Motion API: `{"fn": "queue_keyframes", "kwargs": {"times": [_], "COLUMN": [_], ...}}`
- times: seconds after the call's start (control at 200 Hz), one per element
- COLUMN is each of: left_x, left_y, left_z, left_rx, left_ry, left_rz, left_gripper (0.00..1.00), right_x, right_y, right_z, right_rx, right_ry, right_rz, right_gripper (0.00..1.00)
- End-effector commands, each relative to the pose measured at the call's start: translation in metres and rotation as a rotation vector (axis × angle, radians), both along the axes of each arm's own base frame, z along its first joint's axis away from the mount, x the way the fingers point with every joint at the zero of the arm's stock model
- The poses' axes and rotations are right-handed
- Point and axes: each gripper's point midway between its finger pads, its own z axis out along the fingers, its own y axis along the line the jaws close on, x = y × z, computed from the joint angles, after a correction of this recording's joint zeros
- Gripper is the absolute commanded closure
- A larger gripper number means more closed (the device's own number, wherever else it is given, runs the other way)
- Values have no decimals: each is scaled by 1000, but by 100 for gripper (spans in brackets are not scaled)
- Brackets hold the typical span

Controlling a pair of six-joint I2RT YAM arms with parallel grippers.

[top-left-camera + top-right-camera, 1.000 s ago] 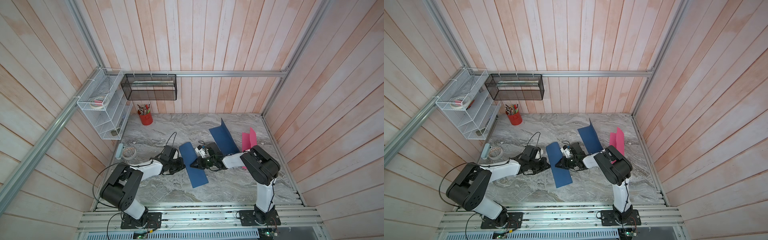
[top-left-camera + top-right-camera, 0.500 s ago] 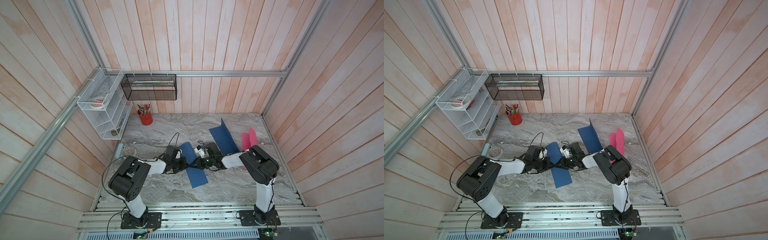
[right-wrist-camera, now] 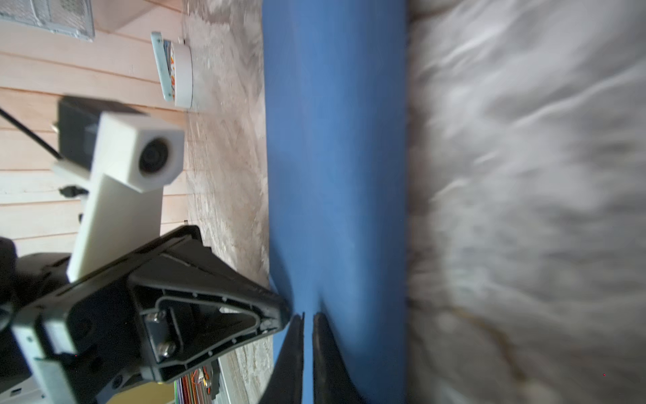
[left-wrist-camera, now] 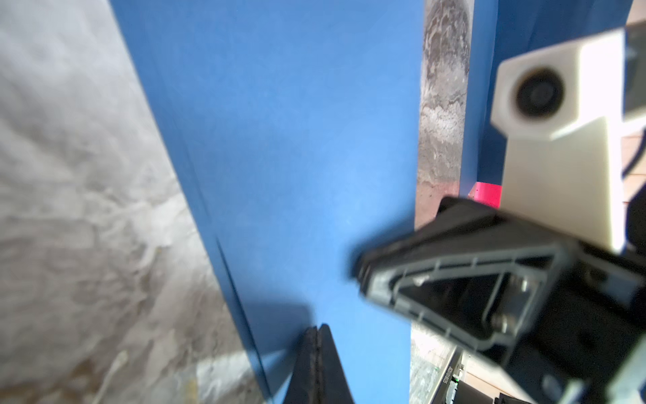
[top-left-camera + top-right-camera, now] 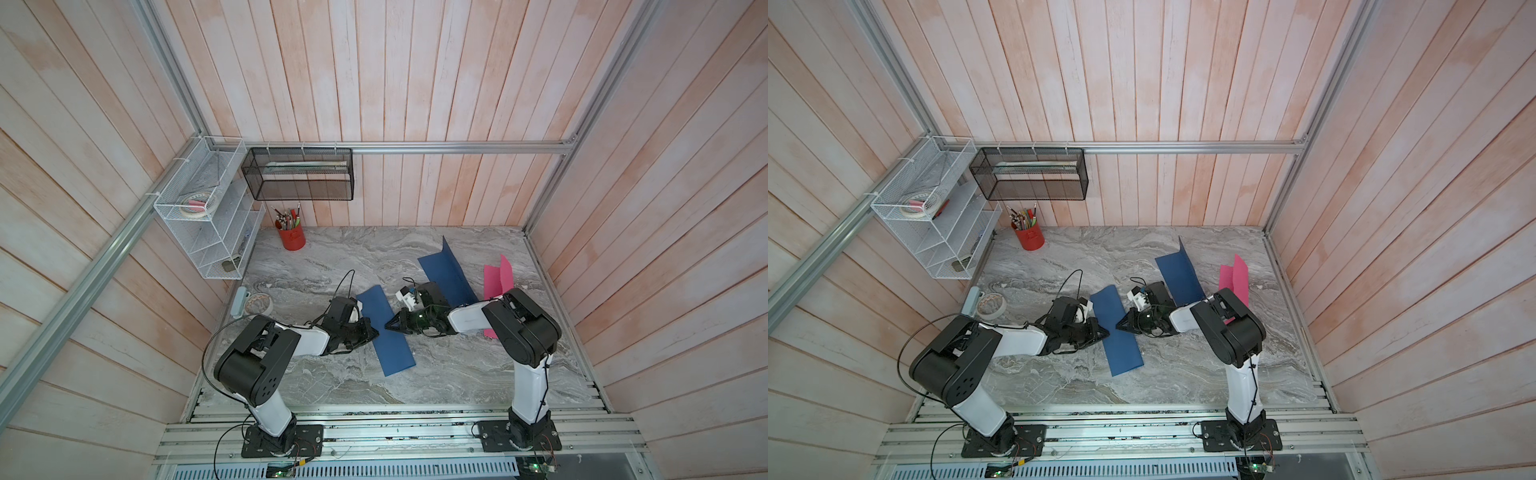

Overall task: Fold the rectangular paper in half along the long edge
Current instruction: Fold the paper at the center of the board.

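Note:
The blue rectangular paper (image 5: 392, 340) (image 5: 1117, 332) lies as a long narrow strip in the middle of the marble table (image 5: 457, 365). My left gripper (image 5: 375, 332) (image 5: 1106, 332) is shut, with its tips resting on the paper's left long edge; in the left wrist view its fingers (image 4: 317, 330) sit closed on the blue paper (image 4: 297, 157). My right gripper (image 5: 388, 327) (image 5: 1119, 327) faces it from the right long edge. In the right wrist view the right gripper (image 3: 307, 316) shows only a thin slit between its fingers, against the slightly bulging paper (image 3: 335, 157).
A second blue folded sheet (image 5: 446, 274) and a pink sheet (image 5: 496, 276) lie behind the right arm. A red pen cup (image 5: 291, 237) stands at the back left and a tape roll (image 5: 258, 303) by the left wall. A white wire shelf (image 5: 208, 220) and a black mesh basket (image 5: 299, 174) hang above.
My left arm has moved only slightly, keeping its shut gripper at the paper's left edge. The right gripper's fingers have closed down to a thin slit. The paper has stayed in place.

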Motion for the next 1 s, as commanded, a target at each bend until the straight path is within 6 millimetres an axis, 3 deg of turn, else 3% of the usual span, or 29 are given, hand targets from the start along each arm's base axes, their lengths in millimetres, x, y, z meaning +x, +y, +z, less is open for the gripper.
{"fn": "queue_keyframes", "kwargs": {"times": [0.0, 0.245, 0.63, 0.735, 0.995], "left_x": [-34, -37, -43, -45, -44], "left_y": [20, 21, 26, 27, 26], "left_z": [-38, -39, -41, -43, -45], "left_rx": [106, 116, 129, 132, 132], "left_ry": [146, 148, 154, 159, 163], "left_rz": [12, 12, 12, 14, 10], "left_gripper": [100, 100, 100, 100, 100], "right_x": [15, 31, 21, 20, 12], "right_y": [4, -6, -64, -69, -42], "right_z": [3, -24, -53, -49, -7], "right_rx": [-3, -49, -158, -175, -103], "right_ry": [-21, 13, 50, 39, -21], "right_rz": [11, -26, -94, -89, -49], "right_gripper": [93, 99, 100, 100, 100]}}
